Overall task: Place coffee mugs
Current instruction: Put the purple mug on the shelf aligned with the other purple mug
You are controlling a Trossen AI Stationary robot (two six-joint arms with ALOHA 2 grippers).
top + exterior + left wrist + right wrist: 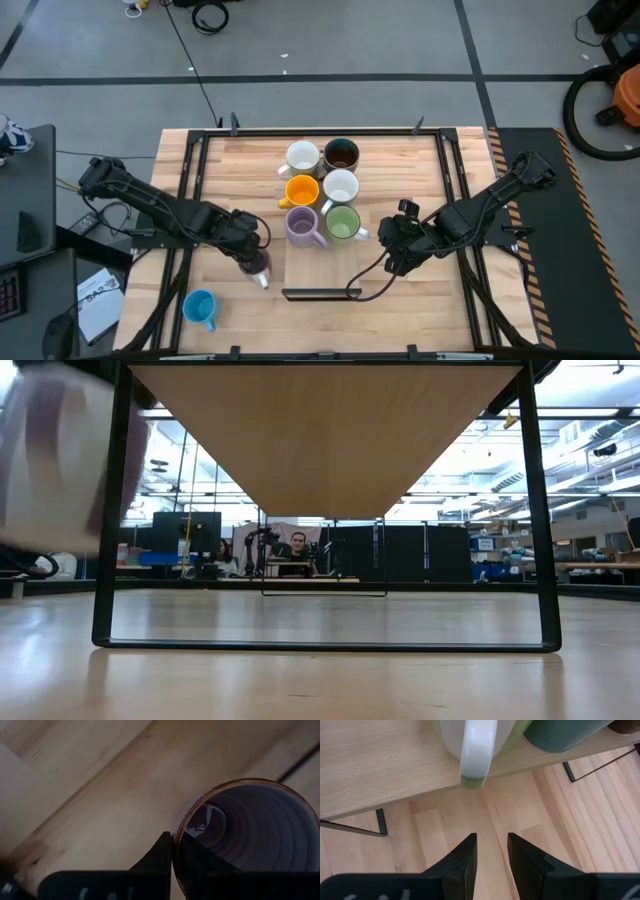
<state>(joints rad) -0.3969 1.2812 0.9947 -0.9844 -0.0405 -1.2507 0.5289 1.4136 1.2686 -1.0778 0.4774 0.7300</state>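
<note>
Six mugs stand on a raised wooden shelf (390,160) at the table's middle: white (302,157), dark grey (341,153), orange (302,190), white (340,186), lavender (303,226) and green (343,222). A light blue mug (200,307) stands on the table near its near-left corner. My left gripper (252,258) (173,851) is left of the shelf's near end, shut on a second lavender mug (261,270) (250,830), which shows blurred in the low view (50,460). My right gripper (392,255) (492,850) is open, high beside the shelf's right edge, facing the green mug's handle (472,755). My left gripper holds the lavender mug by its rim (176,827), one finger inside the mug (200,862) and one outside (160,857). The fingers come from above, pointing down. The mug hangs upright below them; in the low view its bottom looks clear of the table.
The shelf stands on a black metal frame (105,510) with a foot bar (320,293) on the table. A black cable (372,285) trails from my right arm. Bare tabletop lies along the near edge. A person sits in the room beyond (297,548).
</note>
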